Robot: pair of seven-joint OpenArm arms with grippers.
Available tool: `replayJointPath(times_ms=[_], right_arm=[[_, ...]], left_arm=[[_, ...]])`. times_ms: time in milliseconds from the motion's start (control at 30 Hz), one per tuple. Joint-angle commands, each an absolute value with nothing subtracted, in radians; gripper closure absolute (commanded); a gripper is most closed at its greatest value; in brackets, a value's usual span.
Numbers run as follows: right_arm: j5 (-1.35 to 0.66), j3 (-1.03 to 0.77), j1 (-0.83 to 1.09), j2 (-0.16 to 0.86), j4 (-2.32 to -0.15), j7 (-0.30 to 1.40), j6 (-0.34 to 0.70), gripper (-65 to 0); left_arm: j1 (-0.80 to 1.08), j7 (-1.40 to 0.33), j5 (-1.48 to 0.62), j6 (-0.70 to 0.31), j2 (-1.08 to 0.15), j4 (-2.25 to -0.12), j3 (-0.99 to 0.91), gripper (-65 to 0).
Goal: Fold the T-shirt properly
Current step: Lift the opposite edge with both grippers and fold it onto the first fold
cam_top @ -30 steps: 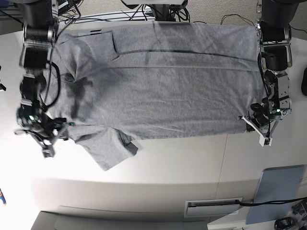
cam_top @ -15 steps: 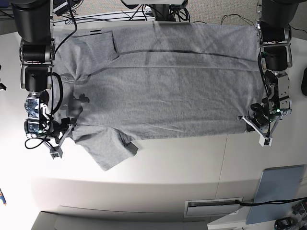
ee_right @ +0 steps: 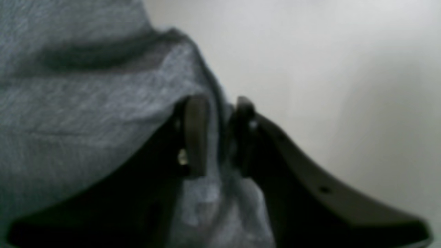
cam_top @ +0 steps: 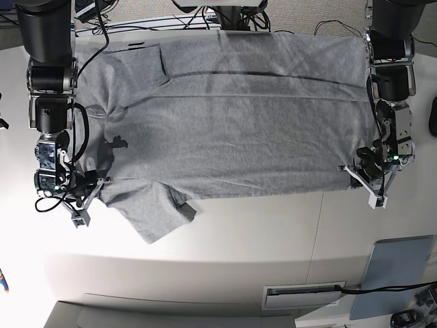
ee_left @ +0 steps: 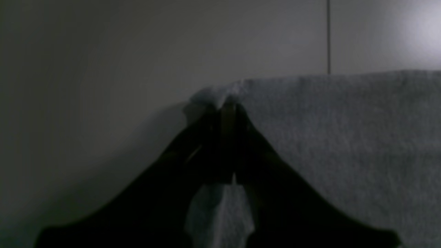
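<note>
The grey T-shirt (cam_top: 239,123) lies spread flat across the white table (cam_top: 246,232), plain side up, with one short sleeve (cam_top: 153,212) pointing toward the front edge. My left gripper (cam_top: 356,176) is at the shirt's right front corner. In the left wrist view my left gripper (ee_left: 228,109) is shut on that corner of the T-shirt (ee_left: 344,144). My right gripper (cam_top: 95,190) is at the shirt's left edge beside the sleeve. In the right wrist view my right gripper (ee_right: 220,132) is closing on a fold of the T-shirt (ee_right: 86,103) between its dark fingers (ee_right: 196,134).
A blue-grey board (cam_top: 396,273) lies at the front right corner. A white slotted plate (cam_top: 304,295) sits at the front edge. Cables (cam_top: 232,20) run along the back. A dark object (cam_top: 433,116) shows at the right edge. A table seam (cam_top: 317,225) runs front to back.
My right arm has come down at the shirt's left edge by the sleeve, and its jaws have narrowed onto the fabric. The left arm and the shirt's right corner have stayed put.
</note>
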State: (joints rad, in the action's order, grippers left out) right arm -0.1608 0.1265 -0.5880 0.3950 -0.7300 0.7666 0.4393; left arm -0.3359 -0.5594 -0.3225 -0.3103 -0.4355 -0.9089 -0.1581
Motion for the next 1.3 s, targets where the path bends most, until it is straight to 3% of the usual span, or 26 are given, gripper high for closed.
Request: replayJointPath(times_ms=[0,100,200,433,900,1267], right_arm=[[-0.112,0.125,-0.606,0.41,-0.731,0.789,0.426,-8.6],[-0.079,0.125,-0.606,0.41,-0.731,0.788,0.421,0.0],[-0.062,0.125,-0.607,0.41,-0.731,0.779,0.408,0.0],[-0.059,0.125,-0.598,0.413,-0.779,0.777,0.396,0.0],[-0.114,0.122,-0.288,0.584,-1.452,0.914,0.262,0.0],[-0.113,-0.078,-0.011,0.62,-1.729,0.935,0.246,0.0]], left_arm=[[-0.346,-0.59,-0.313,-0.315,-0.443,-0.912,-0.158,0.0],[-0.346,-0.59,-0.314,-0.351,-0.443,-0.912,-0.158,0.0],[-0.346,-0.575,-0.313,-0.393,-0.443,-0.912,-0.158,0.0],[-0.346,-0.584,-0.314,-0.345,-0.445,-0.965,-0.159,0.0],[-0.138,-0.704,-0.4,-0.242,-0.464,-1.436,-0.187,0.0],[0.086,-0.741,-0.612,-0.395,-0.446,-1.65,-0.476,0.0]])
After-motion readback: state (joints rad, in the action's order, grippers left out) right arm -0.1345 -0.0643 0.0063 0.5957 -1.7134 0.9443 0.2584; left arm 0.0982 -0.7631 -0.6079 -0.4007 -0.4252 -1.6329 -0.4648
